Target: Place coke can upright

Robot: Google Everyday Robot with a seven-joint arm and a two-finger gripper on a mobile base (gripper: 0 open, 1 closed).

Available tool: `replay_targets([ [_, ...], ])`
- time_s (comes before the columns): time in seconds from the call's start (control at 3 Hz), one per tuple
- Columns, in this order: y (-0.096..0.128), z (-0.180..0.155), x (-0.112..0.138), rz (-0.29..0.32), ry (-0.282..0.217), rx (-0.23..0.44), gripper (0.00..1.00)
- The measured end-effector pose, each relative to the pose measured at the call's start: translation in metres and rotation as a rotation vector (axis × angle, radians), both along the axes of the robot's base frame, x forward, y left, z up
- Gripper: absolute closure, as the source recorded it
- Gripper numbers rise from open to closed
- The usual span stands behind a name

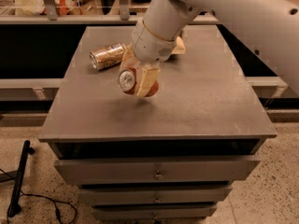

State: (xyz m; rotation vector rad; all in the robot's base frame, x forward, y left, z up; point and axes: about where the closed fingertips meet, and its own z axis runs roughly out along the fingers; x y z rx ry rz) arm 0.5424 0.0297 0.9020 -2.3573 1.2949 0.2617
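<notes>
The red coke can (129, 82) is held on its side, its silver end facing the camera, a little above the grey cabinet top (196, 101). My gripper (136, 79) hangs from the white arm over the middle left of the top and is shut on the coke can, tan fingers (146, 78) on either side of it. A shadow lies on the top just under the can.
A brown-and-tan can (106, 56) lies on its side at the back left of the top. A tan bag-like item (177, 46) lies at the back behind the arm. The cabinet has drawers below (159, 171). A black cable and stand (18, 181) are on the floor at left.
</notes>
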Motion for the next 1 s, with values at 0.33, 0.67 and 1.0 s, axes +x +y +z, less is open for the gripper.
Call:
replay_targets([
  [0.33, -0.013, 0.02, 0.014, -0.153, 0.092, 0.125, 1.0],
  [0.67, -0.029, 0.027, 0.032, -0.342, 0.243, 0.265, 1.0],
  [1.0, -0.042, 0.026, 0.046, -0.498, 0.372, 0.373, 1.0],
])
